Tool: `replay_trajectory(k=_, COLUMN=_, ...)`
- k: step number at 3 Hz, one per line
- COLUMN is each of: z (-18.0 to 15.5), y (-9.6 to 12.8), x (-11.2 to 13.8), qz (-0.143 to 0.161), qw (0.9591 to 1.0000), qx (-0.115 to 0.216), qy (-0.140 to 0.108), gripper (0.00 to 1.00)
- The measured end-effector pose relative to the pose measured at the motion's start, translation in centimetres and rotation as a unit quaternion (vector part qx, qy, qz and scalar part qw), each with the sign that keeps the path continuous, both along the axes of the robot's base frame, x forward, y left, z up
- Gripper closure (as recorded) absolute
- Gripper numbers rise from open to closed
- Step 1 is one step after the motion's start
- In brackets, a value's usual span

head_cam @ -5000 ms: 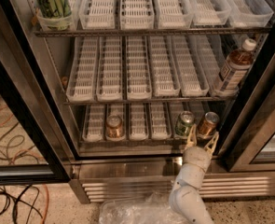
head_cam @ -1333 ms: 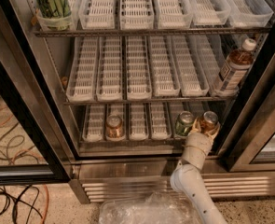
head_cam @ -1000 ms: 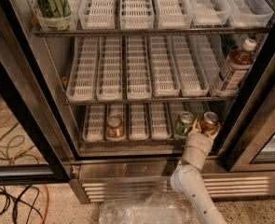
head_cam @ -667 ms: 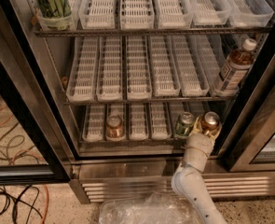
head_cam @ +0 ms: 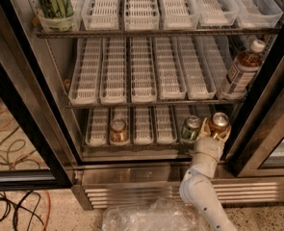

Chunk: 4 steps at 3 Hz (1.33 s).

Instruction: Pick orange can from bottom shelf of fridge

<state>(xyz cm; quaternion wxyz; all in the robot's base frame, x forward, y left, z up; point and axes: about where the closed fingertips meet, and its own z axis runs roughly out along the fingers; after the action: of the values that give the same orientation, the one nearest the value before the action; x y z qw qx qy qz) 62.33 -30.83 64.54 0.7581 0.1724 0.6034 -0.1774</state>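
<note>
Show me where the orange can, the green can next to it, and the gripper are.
orange can (head_cam: 220, 121), camera view, on its silver top.
green can (head_cam: 191, 126), camera view, on its silver top.
gripper (head_cam: 215, 129), camera view, on its front end, right at the orange can.

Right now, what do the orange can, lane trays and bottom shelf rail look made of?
The orange can looks metal: glossy copper-orange, glinting silver top. The lane trays look like white matte plastic with moulded slots. The bottom shelf rail is thin metal, probably steel, with a dull sheen. The end effector sits at the orange can, at that shelf's right end.
</note>
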Motion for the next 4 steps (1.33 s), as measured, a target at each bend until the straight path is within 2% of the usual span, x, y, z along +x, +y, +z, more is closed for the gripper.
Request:
replay_trajectory(k=1, z=0.8, y=0.6, x=-0.4, qz=0.017, qw=0.9997, qx=-0.015, qy=0.003, gripper=1.0)
replay_trajectory(k=2, z=1.1, y=1.2, x=-1.5, qz=0.046, qw=0.9982, qx=-0.037, qy=0.014, gripper=1.0)
replay_trajectory(k=4, z=1.0, y=2.3, x=-3.6, qz=0.096, qw=0.993, qx=-0.062, qy=0.028, gripper=1.0)
